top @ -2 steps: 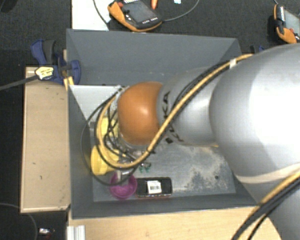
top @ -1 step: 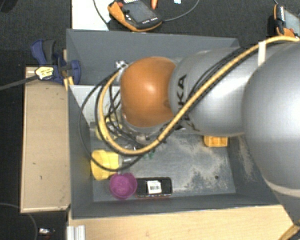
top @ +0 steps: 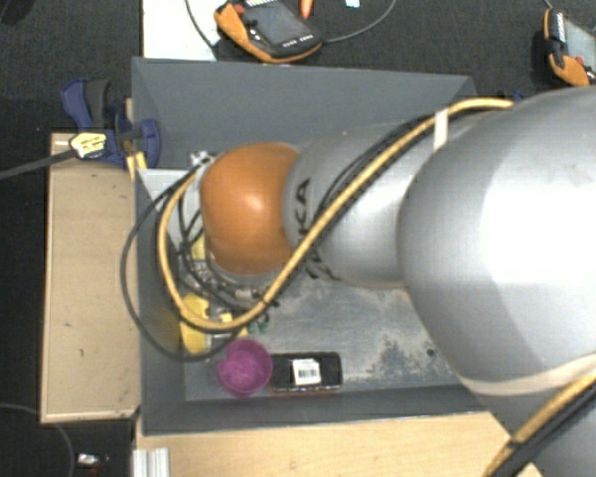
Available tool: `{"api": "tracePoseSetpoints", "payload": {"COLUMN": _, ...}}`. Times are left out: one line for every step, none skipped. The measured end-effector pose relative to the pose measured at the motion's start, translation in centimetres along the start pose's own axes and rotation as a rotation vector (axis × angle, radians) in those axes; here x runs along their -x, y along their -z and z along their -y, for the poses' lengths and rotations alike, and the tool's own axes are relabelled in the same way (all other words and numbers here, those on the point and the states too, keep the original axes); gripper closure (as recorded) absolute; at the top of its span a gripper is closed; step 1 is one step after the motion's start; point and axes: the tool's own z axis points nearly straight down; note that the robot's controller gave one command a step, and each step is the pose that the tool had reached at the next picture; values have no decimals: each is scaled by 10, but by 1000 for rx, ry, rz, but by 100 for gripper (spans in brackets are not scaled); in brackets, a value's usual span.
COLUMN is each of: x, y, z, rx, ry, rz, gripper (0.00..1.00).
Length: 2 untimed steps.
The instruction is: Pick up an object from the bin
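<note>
The grey arm reaches in from the right and covers most of the grey metal bin. Its orange cover hangs over the bin's left half, and the tool below it is mostly hidden; I cannot tell whether it is released or clenched. Along the near wall lies a flat black thing with a white label, its long axis running left to right. Touching its left end is a round magenta thing. Nearest the tool, in the near-left corner, sits a yellow thing, half covered by cables, so its direction cannot be told.
</note>
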Motion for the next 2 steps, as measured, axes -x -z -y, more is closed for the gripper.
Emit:
{"api": "tracePoseSetpoints", "payload": {"x": 5, "y": -29, "z": 24, "rx": 1, "ry": 53, "rz": 20, "gripper": 0}}
{"api": "tracePoseSetpoints", "payload": {"x": 13, "y": -29, "z": 26, "rx": 3, "ry": 52, "rz": 11, "gripper": 100}}
